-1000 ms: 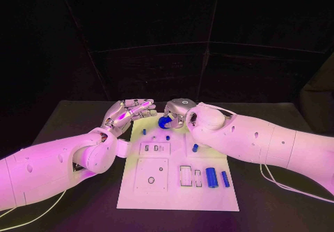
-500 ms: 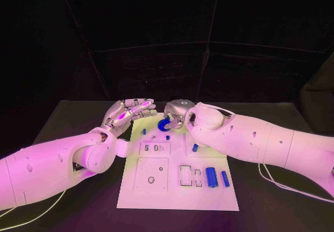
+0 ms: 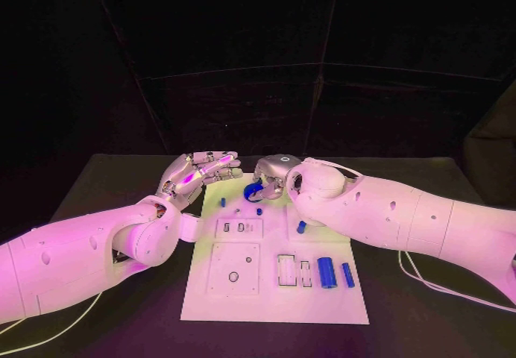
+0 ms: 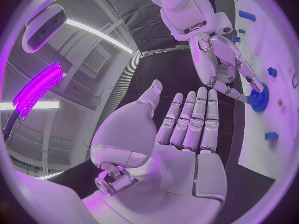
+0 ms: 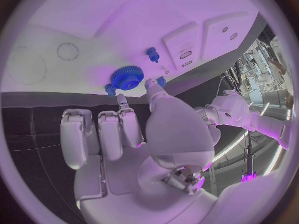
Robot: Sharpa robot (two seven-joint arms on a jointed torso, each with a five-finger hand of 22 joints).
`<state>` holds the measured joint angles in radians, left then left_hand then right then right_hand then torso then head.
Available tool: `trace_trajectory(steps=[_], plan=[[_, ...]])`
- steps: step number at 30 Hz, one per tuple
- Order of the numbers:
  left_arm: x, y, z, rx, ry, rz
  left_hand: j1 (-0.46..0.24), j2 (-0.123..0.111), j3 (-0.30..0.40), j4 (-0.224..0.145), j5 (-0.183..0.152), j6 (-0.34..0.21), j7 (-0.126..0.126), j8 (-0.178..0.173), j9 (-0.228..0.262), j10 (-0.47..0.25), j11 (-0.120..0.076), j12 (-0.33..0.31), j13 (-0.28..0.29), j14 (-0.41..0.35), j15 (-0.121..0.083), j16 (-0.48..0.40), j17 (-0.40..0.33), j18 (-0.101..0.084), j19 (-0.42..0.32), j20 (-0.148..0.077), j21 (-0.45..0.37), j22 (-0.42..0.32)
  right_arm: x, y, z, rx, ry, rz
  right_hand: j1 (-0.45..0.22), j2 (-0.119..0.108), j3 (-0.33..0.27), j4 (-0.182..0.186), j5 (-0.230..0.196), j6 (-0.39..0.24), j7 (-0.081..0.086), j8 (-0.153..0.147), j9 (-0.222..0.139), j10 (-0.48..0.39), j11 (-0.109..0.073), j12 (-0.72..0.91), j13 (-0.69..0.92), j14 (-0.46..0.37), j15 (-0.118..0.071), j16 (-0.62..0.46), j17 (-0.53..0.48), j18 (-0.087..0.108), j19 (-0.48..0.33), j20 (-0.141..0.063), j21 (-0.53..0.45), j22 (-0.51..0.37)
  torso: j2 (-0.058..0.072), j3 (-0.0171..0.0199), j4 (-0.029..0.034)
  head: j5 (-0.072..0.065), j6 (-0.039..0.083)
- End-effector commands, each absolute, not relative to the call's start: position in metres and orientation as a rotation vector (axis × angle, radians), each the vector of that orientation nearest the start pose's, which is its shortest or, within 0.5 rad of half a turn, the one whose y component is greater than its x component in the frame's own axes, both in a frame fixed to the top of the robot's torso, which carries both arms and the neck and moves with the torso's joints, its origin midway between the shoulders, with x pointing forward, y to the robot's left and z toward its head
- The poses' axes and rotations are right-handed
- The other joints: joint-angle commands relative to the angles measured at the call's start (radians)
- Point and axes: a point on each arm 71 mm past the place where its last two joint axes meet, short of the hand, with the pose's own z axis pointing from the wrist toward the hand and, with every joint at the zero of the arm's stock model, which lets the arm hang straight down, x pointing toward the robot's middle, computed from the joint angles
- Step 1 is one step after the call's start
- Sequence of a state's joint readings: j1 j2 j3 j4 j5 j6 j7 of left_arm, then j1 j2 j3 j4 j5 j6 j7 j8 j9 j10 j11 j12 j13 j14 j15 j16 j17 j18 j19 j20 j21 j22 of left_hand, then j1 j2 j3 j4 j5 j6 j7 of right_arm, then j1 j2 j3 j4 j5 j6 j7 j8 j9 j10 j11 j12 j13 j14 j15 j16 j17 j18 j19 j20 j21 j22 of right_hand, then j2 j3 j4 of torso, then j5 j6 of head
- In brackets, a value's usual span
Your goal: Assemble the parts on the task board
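Head view: white task board (image 3: 274,298) on black table (image 3: 430,328)

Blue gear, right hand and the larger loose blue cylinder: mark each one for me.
blue gear (image 5: 127,77): right wrist view, toothed face.
right hand (image 3: 275,173): head view, back of the hand.
larger blue cylinder (image 3: 326,273): head view, middle of its side.

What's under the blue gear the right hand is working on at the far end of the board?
The blue gear is just above the white task board, with the right hand holding its rim by the fingertips. A small blue peg stands beside it. Whatever post or hole lies beneath the gear is covered.
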<state>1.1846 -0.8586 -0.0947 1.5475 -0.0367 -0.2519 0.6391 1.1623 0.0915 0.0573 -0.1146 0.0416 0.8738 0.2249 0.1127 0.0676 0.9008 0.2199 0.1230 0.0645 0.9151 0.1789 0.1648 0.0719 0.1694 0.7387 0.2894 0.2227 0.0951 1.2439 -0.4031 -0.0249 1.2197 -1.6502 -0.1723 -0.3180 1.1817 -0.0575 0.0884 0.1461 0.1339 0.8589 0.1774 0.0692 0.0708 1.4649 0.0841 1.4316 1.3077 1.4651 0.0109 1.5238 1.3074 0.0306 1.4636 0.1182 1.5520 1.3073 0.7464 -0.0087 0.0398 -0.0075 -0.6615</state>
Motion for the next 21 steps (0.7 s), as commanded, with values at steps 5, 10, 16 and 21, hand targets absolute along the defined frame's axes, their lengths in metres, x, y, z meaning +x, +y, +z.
trace_trajectory(steps=[5,10,16,21], plan=[[0.473,0.210,-0.184,-0.938,1.288,-1.716,-0.002,0.008,0.000,-0.005,0.006,0.008,0.049,-0.004,-0.001,0.005,0.001,-0.006,-0.001,0.001,0.003,-0.003,-0.001,0.008,0.007,-0.003,-0.004,-0.001,0.530,-0.084,-0.165,-0.217,1.562,0.610,0.023,0.015,0.003,-0.007,0.043,0.023,-0.001,0.006,0.002,0.018,0.005,0.017,0.139,0.083,0.003,0.006,0.155,-0.018,0.075,0.006,-0.001,0.207,-0.002,0.0019,-0.0045,0.003,0.002],[0.473,0.213,-0.184,-0.939,1.283,-1.707,-0.002,0.009,0.000,-0.005,0.006,0.008,0.049,-0.005,-0.001,0.006,0.001,-0.007,-0.001,0.001,0.003,-0.004,-0.002,0.008,0.008,-0.003,-0.004,-0.001,0.524,-0.125,-0.158,-0.116,1.520,0.750,0.092,0.021,0.019,-0.051,0.055,0.024,-0.001,0.001,0.000,0.014,0.004,0.011,0.134,0.082,0.002,0.004,0.151,-0.017,0.072,0.005,-0.002,0.203,-0.006,0.0018,-0.0101,0.004,0.008],[0.474,0.215,-0.184,-0.938,1.279,-1.704,-0.001,0.009,0.000,-0.006,0.006,0.008,0.048,-0.005,-0.001,0.006,0.001,-0.007,-0.001,0.002,0.003,-0.004,-0.002,0.008,0.008,-0.003,-0.005,-0.002,0.516,-0.187,-0.157,0.027,1.572,0.868,0.150,0.016,0.031,-0.096,0.083,0.038,-0.004,0.006,0.002,0.004,0.001,-0.002,0.123,0.077,0.000,-0.004,0.133,-0.014,0.064,0.004,-0.007,0.190,-0.008,0.0057,-0.0197,-0.004,0.014],[0.475,0.216,-0.184,-0.937,1.275,-1.699,-0.001,0.009,0.000,-0.006,0.006,0.008,0.048,-0.005,-0.001,0.006,0.001,-0.007,-0.001,0.002,0.003,-0.005,-0.002,0.008,0.008,-0.003,-0.005,-0.002,0.513,-0.234,-0.156,0.057,1.575,0.857,0.167,-0.001,0.024,-0.119,0.085,0.050,-0.011,0.009,0.002,0.003,-0.004,-0.003,0.123,0.078,-0.004,-0.004,0.136,-0.013,0.061,0.001,-0.010,0.184,-0.008,0.0103,-0.0244,-0.016,0.016]])
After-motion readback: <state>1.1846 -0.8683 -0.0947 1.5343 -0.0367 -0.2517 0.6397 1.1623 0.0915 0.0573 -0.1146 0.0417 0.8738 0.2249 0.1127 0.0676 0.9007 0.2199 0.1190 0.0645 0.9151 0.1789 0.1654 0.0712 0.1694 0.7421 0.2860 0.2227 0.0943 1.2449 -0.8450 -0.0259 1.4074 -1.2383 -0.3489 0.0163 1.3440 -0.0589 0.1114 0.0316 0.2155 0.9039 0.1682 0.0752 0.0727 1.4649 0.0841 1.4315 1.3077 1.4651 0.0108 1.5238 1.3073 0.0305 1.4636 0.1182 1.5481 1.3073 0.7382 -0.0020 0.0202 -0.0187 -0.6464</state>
